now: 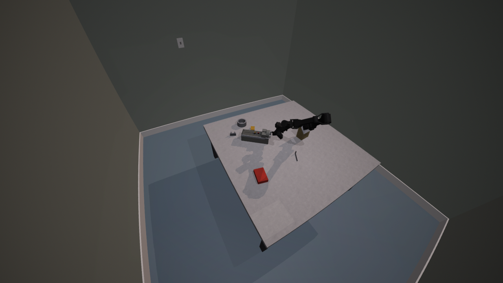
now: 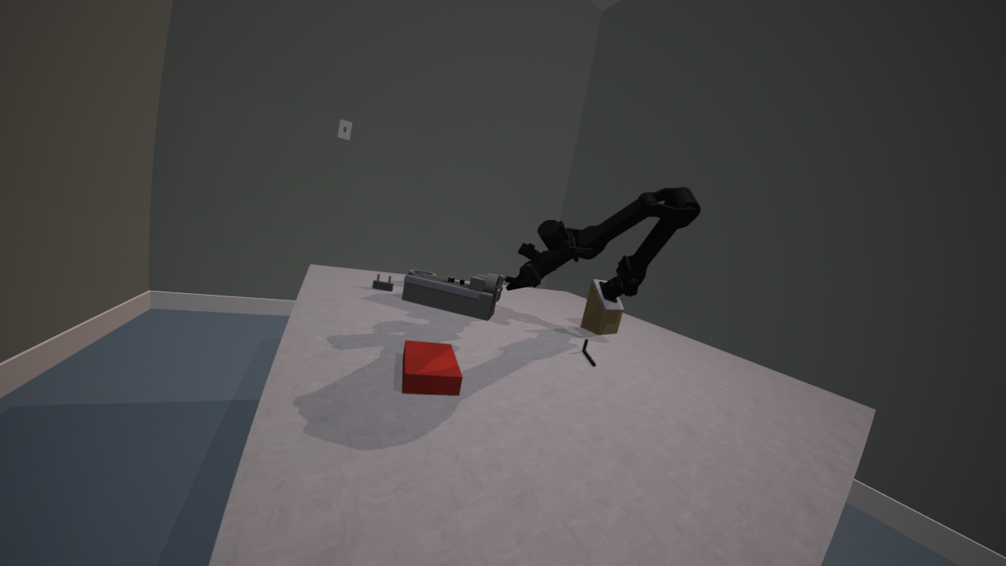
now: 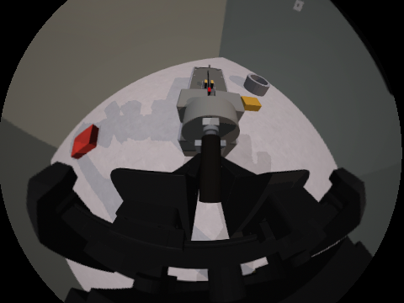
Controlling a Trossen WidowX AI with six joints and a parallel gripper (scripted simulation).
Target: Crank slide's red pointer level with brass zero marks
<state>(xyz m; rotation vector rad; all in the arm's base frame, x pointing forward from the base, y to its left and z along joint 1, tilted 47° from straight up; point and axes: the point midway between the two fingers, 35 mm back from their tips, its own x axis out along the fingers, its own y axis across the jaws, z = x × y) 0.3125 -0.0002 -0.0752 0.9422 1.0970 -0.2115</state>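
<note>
The grey machine (image 1: 254, 138) (image 2: 442, 299) (image 3: 194, 97) stands on the table, its round crank hub (image 3: 210, 110) facing my arm. My gripper (image 1: 272, 133) (image 2: 509, 285) (image 3: 207, 157) is shut on the black crank handle (image 3: 210, 162), which points toward the wrist camera. The red pointer (image 1: 258, 133) (image 2: 462, 282) (image 3: 209, 89) sits on the slide, on the crank side of the two brass marks (image 1: 254, 132) (image 2: 450, 280) (image 3: 212, 83). A gap shows between pointer and marks in the top and exterior views, so they are not level. The fingers partly hide the handle's sides.
A red block (image 1: 260, 175) (image 2: 430, 365) (image 3: 85, 141) lies well to one side. A yellow block (image 1: 252, 127) (image 3: 251, 103) and a grey ring (image 1: 241, 125) (image 3: 255, 89) are beside the machine. A small two-pin part (image 1: 232, 134) (image 2: 382, 285) and a black bent rod (image 1: 296, 156) (image 2: 589, 357) lie apart.
</note>
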